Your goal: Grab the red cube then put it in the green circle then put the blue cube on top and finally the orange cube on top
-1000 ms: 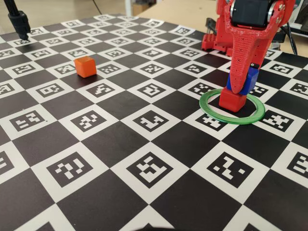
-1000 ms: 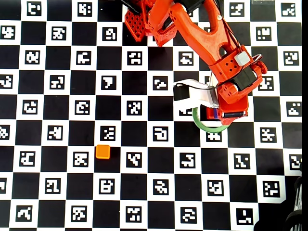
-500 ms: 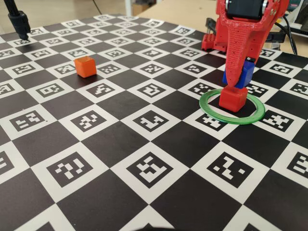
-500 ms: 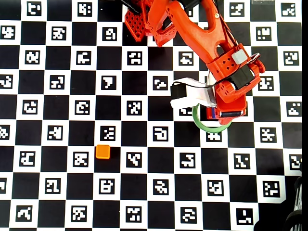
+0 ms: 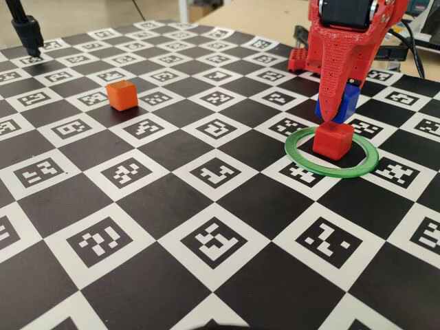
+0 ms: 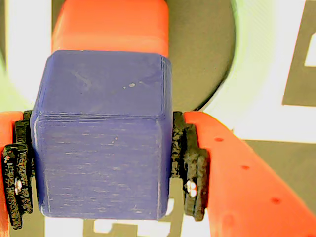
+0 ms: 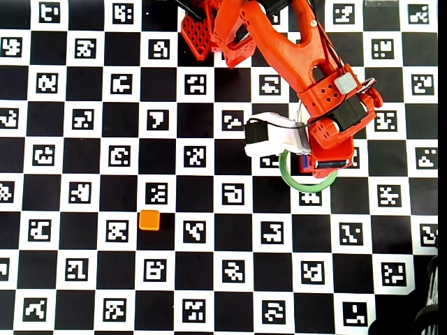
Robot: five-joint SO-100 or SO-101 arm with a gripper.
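Observation:
The red cube stands inside the green circle at the right of the fixed view. My gripper is shut on the blue cube and holds it a little above the red cube, slightly behind it. In the wrist view the blue cube fills the space between the black pads, with the red cube below and beyond it and the green circle blurred at the right. The orange cube sits alone far to the left, also seen as the orange cube from overhead.
A checkerboard mat of black squares and marker tiles covers the table. The red arm base stands at the back right, and a black stand at the far left corner. The white wrist camera juts left of the gripper.
My gripper has risen with the blue cube, from low against the red cube to just above it. The red and orange cubes have not moved.

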